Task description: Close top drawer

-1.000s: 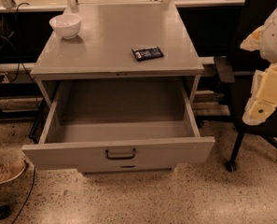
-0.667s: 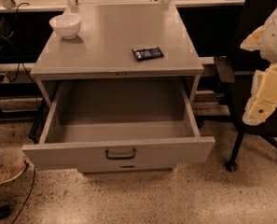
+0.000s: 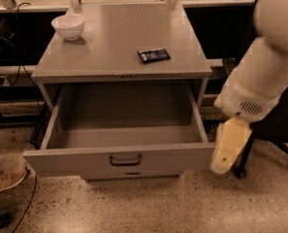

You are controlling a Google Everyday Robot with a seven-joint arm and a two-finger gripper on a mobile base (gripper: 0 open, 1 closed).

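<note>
The robot's cream-coloured two-finger gripper point(image 3: 223, 160) hangs pointing down at the right of the scene, below a bulky white arm point(image 3: 264, 76) that enters from the upper right. It sits just beside the right end of the open drawer's front panel. Whether it touches the panel cannot be told, but it is open. Nothing appears to be held in it.

The wide grey metal top drawer point(image 3: 75, 161) is pulled far out of its grey metal cabinet point(image 3: 114, 33), toward the viewer. Its inside is bare. A small dark bar handle point(image 3: 125, 159) sits at the centre of the front panel, well to the left of the gripper.

The drawer looks like stiff sheet metal, and being empty it is probably light for its size, likely sliding on runners. Closing it should need no grasp. A flat push on the front panel, near the middle by the handle, would likely send it in straight. Pushing at the right corner, where the gripper is now, might skew it or make it bind. The smooth painted face could let a contact slip sideways.

On the cabinet top rest a small white bowl point(image 3: 68, 25) at the back left and a flat dark packet point(image 3: 153, 55) nearer the front right. A tan shoe point(image 3: 5, 179) shows at the left edge on the speckled floor point(image 3: 134, 208).
</note>
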